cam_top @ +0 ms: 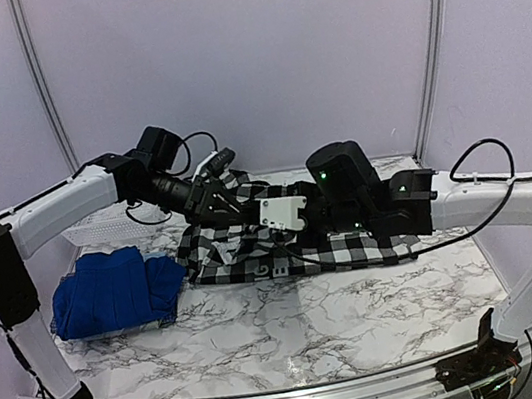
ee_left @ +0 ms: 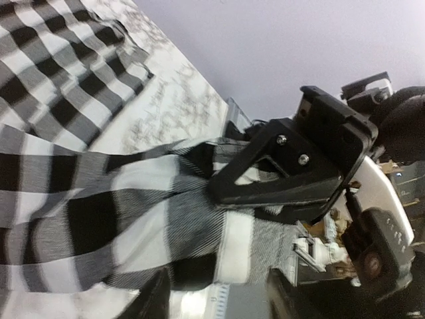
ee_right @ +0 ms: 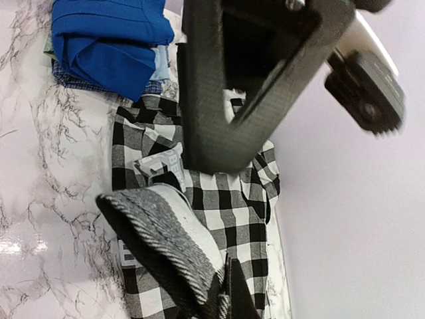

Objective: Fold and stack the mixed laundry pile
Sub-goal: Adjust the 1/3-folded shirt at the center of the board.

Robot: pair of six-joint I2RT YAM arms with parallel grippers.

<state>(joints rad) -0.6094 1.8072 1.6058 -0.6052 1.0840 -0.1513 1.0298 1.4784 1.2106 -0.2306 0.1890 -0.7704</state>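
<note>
I have the flannel shirt [cam_top: 354,246] lying across the middle of the marble table [cam_top: 296,326]. Both grippers meet over its upper-left end, which I read as one taking over an edge from the other so a flap can be folded across. The right gripper [cam_top: 277,238] is clamped on a doubled flap of the flannel, raised off the table so its grey twill underside and thick hem show. The left gripper [cam_top: 216,189] has its jaws apart, with cloth running loose between them. The weave looks soft and brushed, with big black-and-white squares, and it sags into creases wherever nothing supports it. At the left of the frame the blue shirt [cam_top: 113,289] sits folded on a small stack, with the white lattice basket [cam_top: 98,226] behind it.
</note>
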